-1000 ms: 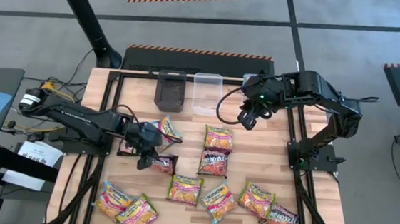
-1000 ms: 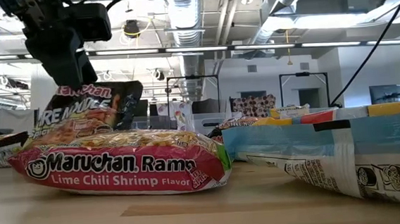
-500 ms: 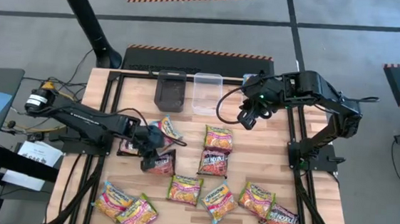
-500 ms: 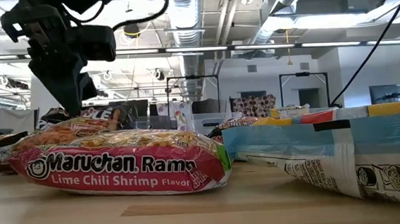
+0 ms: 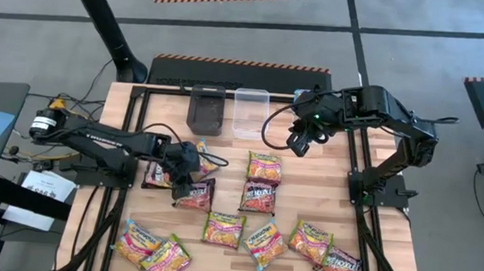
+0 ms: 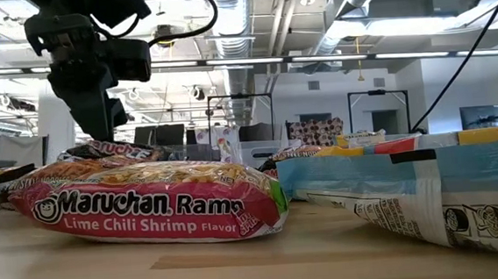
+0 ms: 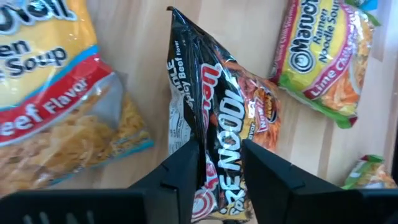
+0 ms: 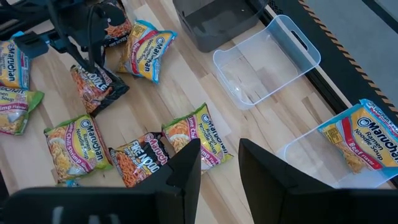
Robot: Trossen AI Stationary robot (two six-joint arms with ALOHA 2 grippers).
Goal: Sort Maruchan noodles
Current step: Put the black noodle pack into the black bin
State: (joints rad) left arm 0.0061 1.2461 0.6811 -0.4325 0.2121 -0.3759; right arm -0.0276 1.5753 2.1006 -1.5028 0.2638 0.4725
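Black noodle packet [image 7: 214, 130] lying below left gripper [image 7: 219, 163] fingers [image 7: 186, 171]

Seen from the right gripper [image 8: 217, 163], fingers parted: the left gripper [image 8: 93, 62] is above a dark noodle packet [image 8: 94, 87] on the wooden table [image 8: 186, 93]. Nearby lie a clear tub [image 8: 267, 59], a dark tub [image 8: 217, 22], and a blue-trimmed packet [image 8: 360, 140] in another clear tub.

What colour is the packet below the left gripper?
Black, with orange-red lettering; the left wrist view shows the packet best.
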